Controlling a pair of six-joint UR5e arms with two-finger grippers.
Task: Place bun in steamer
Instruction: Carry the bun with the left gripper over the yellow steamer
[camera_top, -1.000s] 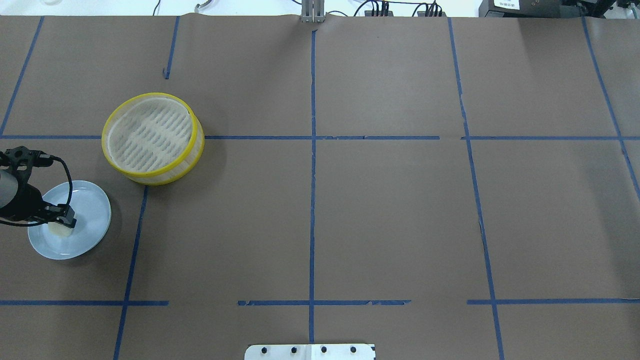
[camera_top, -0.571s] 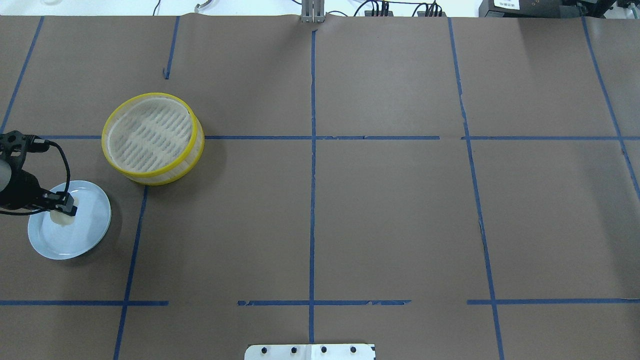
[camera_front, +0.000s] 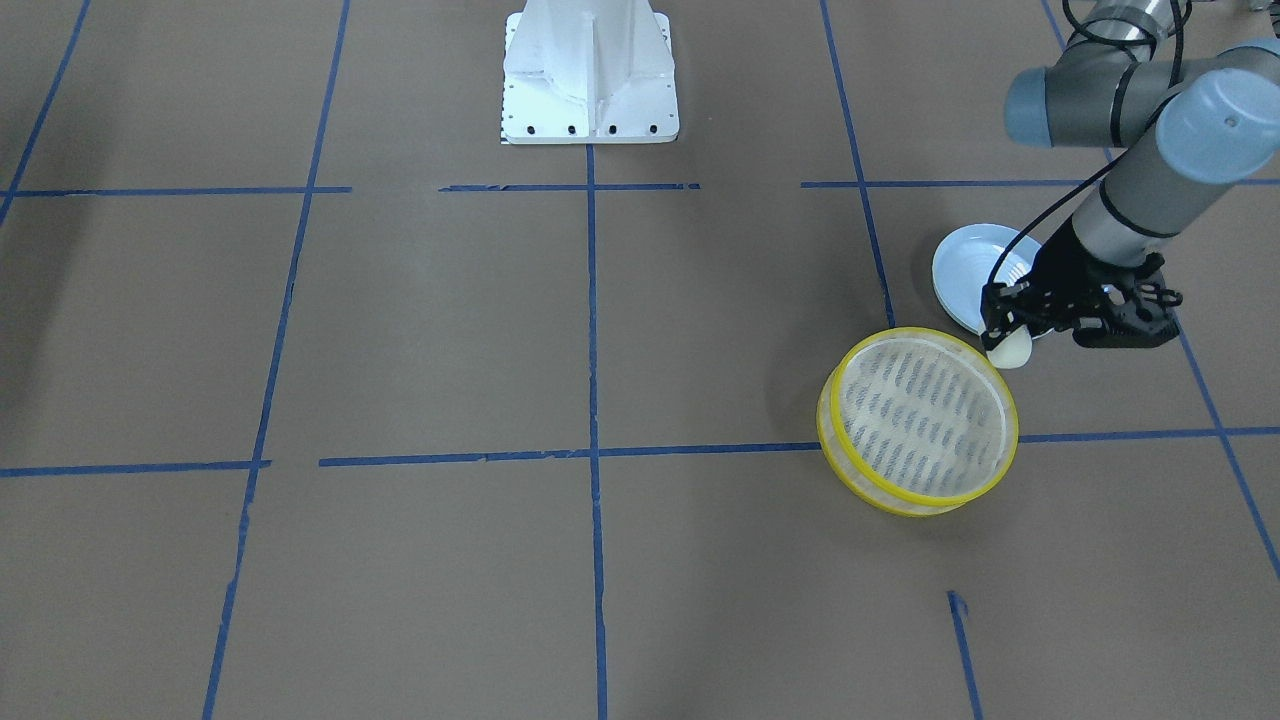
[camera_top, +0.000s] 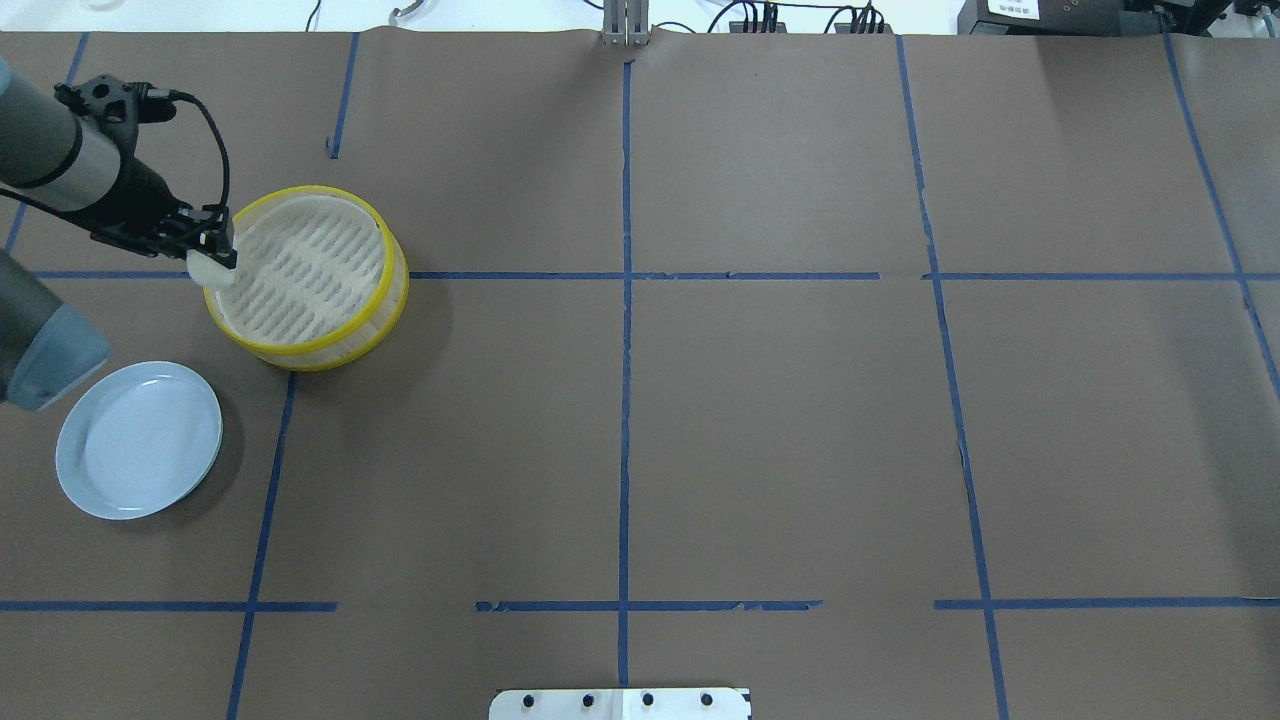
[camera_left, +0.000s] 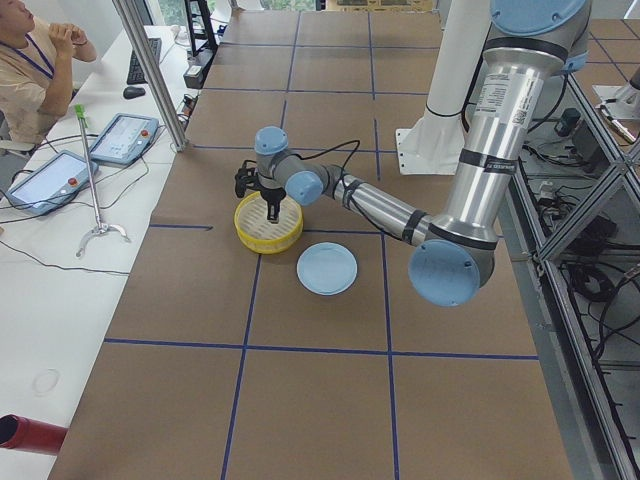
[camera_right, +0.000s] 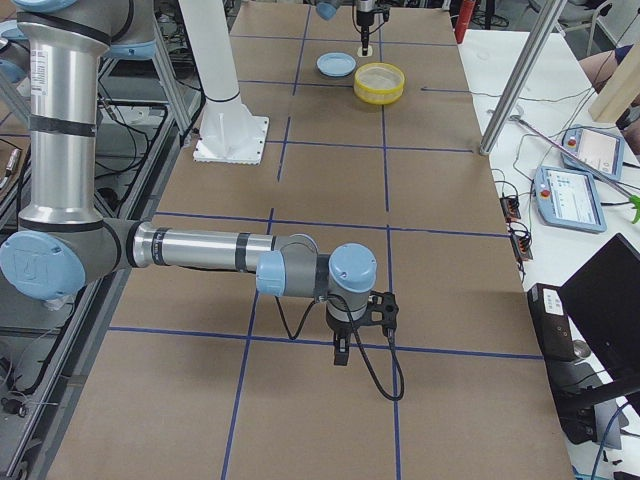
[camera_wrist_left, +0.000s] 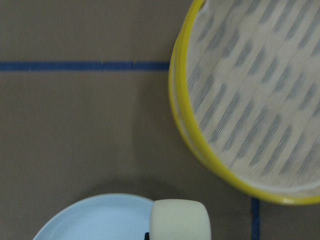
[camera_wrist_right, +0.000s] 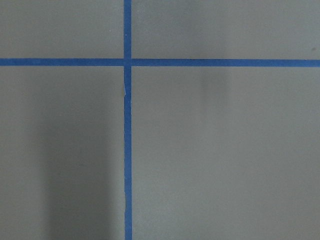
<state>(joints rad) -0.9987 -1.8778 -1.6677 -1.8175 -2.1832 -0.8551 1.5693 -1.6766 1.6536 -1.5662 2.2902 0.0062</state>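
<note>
Since the left pincer (camera_top: 215, 258), clamped on the bun (camera_top: 207, 271), hovers at the rim of the steamer (camera_top: 300, 350), centre it before releasing.

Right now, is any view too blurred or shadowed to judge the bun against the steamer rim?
Left wrist view: the bun is close, soft-edged and cut off by the bottom edge; the steamer rim reads clearly. Overhead view: even light, no glare, a soft shadow beside the steamer. Front-facing view: the bun is sharp beside the rim.
</note>
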